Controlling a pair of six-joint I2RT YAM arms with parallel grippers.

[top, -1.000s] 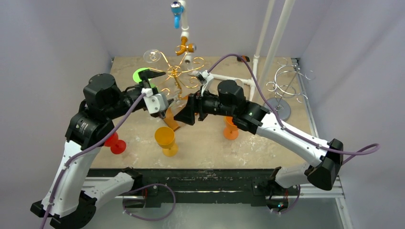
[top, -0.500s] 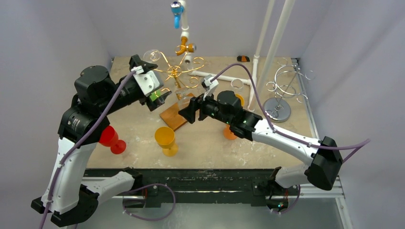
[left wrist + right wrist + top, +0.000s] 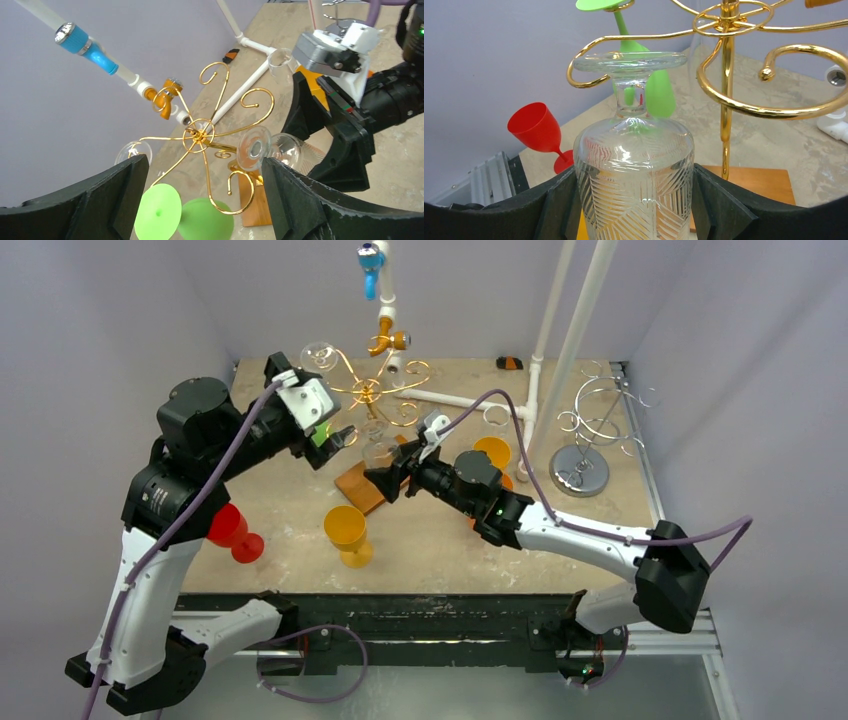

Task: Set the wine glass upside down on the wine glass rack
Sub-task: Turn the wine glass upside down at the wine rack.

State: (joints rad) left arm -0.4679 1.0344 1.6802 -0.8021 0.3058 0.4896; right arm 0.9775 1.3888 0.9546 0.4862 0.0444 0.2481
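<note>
My right gripper (image 3: 388, 478) (image 3: 634, 175) is shut on the bowl of a clear cut-glass wine glass (image 3: 634, 190) and holds it upside down, foot up. Its foot (image 3: 630, 61) is level with a curled arm of the gold wine glass rack (image 3: 724, 75) (image 3: 366, 390), with the stem at the hook's opening. I cannot tell if the foot rests on the wire. My left gripper (image 3: 335, 435) (image 3: 202, 165) is open and empty, just left of the rack, and sees the glass (image 3: 285, 150) and the rack hub (image 3: 200, 134).
A green glass (image 3: 157, 210) (image 3: 659, 95) and another clear glass (image 3: 318, 357) hang on the rack, which stands on a wooden base (image 3: 360, 485). A red glass (image 3: 232, 530), a yellow goblet (image 3: 346, 530), an orange glass (image 3: 492, 455), a silver rack (image 3: 590, 430) and white pipes (image 3: 560, 320) stand around.
My left gripper has pulled away from the glass, up and back to the left, and stands open. My right gripper has carried the glass back and down toward the rack's arm.
</note>
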